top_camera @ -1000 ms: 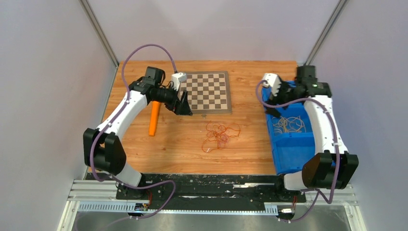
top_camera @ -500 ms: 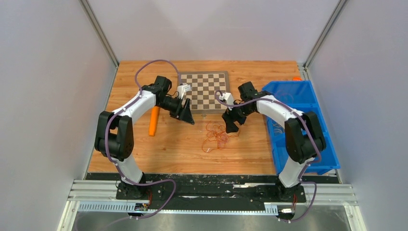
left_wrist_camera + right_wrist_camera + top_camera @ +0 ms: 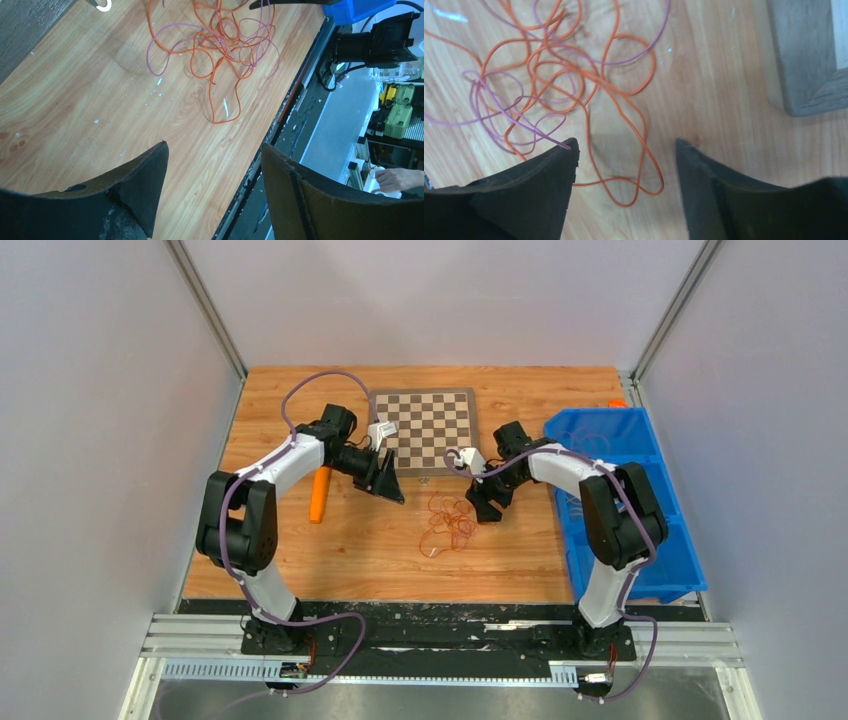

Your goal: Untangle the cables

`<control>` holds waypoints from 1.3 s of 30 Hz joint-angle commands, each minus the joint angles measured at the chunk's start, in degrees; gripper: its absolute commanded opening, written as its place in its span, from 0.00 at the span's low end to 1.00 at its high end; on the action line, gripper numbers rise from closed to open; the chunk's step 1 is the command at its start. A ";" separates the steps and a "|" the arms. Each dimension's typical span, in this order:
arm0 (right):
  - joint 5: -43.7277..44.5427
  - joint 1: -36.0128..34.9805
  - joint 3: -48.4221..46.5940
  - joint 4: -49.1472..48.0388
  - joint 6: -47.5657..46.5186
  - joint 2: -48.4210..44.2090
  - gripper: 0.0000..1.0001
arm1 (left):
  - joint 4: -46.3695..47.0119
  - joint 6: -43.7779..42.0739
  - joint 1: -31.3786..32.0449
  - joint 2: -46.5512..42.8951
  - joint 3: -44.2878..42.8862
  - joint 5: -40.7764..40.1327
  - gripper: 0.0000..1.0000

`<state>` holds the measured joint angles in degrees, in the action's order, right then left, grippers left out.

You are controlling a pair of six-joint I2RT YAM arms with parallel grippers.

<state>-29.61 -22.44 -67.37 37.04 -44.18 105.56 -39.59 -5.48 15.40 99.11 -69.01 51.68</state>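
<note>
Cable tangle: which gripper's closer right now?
Right. The right gripper hangs over the far right edge of the tangle, jaws open; the left gripper sits apart, off its far left side.

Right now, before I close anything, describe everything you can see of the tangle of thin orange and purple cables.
The tangle of thin orange and pale purple cables lies flat on the wooden table, nearer the arms than the brown checkered board: loose, overlapping loops, smooth and flexible-looking, with free ends trailing out. The right claw stands open at its edge, one orange loop between its fingers; a purple end reaches one finger, contact unclear. Nothing grips it.
</note>
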 commanded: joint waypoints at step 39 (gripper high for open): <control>-18.39 -7.10 -14.42 -3.48 24.09 -24.91 0.00 | 58.00 -1.97 14.88 -36.11 21.87 -15.16 1.00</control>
<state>-44.75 -26.98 -78.81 35.79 -28.27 80.60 6.57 -7.53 24.27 62.19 -41.87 43.18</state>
